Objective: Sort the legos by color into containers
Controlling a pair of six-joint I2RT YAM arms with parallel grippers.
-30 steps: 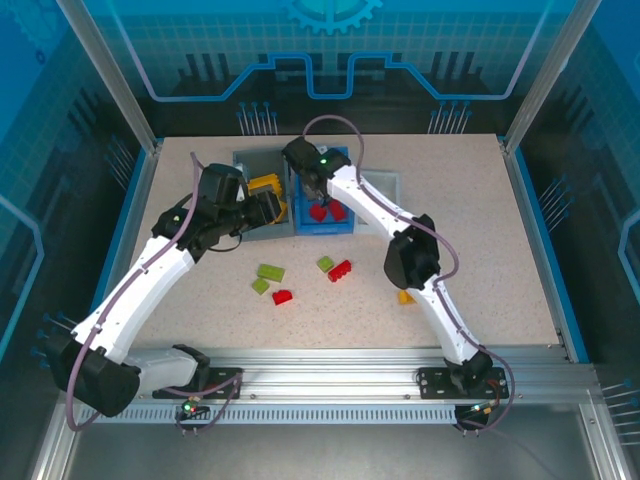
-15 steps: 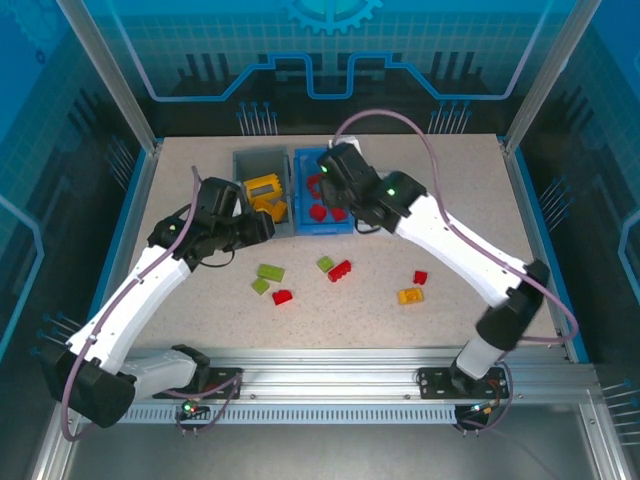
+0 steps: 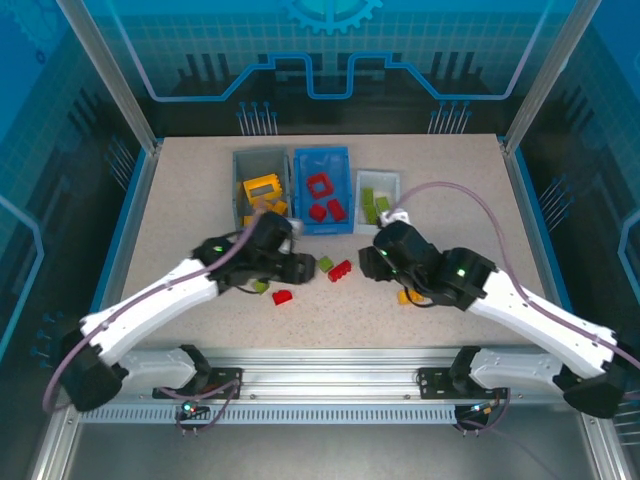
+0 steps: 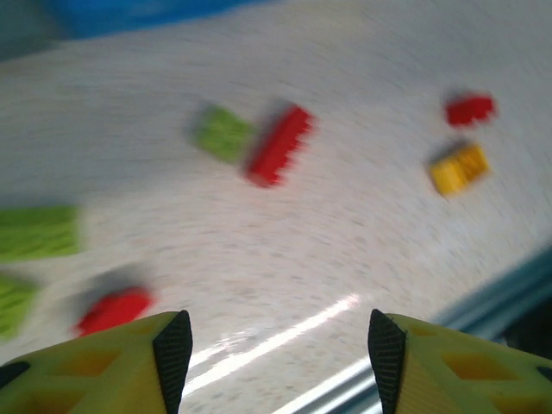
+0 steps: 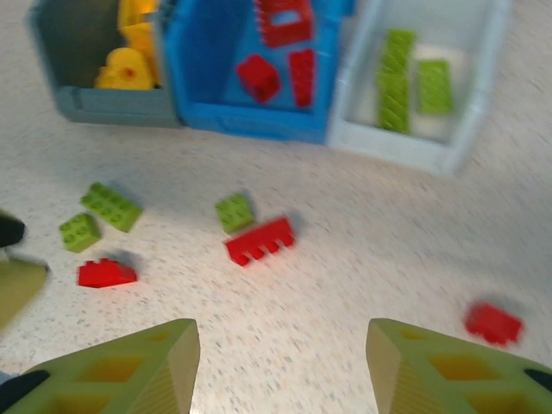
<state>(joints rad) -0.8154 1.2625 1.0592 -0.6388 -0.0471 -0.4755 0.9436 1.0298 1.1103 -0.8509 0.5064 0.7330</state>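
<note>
Left jaws: parted, nothing between, over bare table [image 4: 345, 250]. Just ahead: long red lego [image 4: 278, 145], with a green lego [image 4: 222, 132] just beside it. Ahead right: yellow lego [image 4: 459, 167], small red lego [image 4: 470, 109]. Near the left fingertip: another red lego [image 4: 114, 309].

Right jaws: parted, empty. Farther ahead, in a row: grey bin [image 5: 112, 105] with yellow legos [image 5: 125, 69], blue bin [image 5: 250, 121] with red legos [image 5: 259, 76], white tray [image 5: 405, 145] with green legos [image 5: 397, 78].

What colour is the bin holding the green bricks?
White bin, clearest in the right wrist view.
</note>
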